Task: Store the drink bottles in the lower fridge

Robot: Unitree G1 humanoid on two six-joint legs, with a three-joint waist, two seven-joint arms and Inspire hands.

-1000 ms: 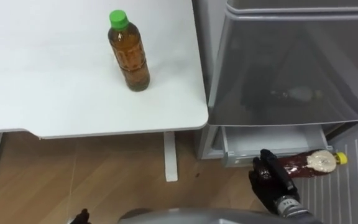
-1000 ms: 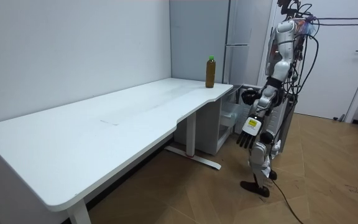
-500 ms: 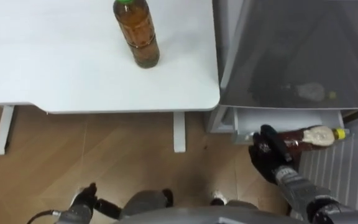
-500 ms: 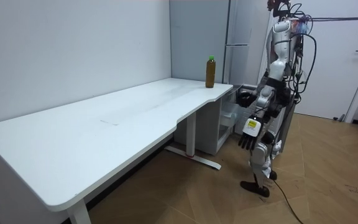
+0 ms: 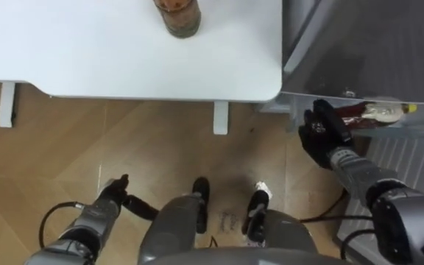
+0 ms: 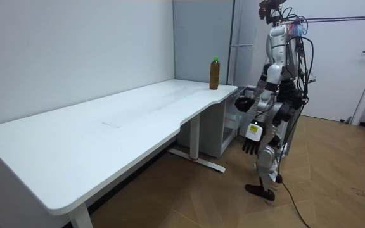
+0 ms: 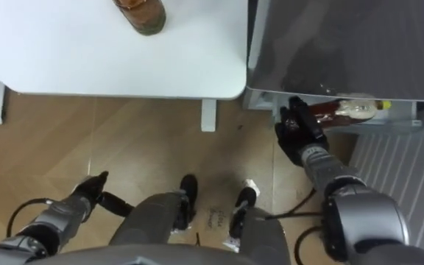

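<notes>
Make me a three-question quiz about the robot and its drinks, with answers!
1. Where does the brown drink bottle with the green cap stand? A) white table B) floor C) fridge
2. What colour is the cap on the dark bottle lying in the grey fridge? A) red B) yellow C) blue
3. How is the robot's right hand? A) open B) shut on a cup C) shut on a bottle
Answers: 1 A, upright on the tabletop; 2 B, its cap is yellow; 3 C, its fingers are closed round the lying bottle.
</notes>
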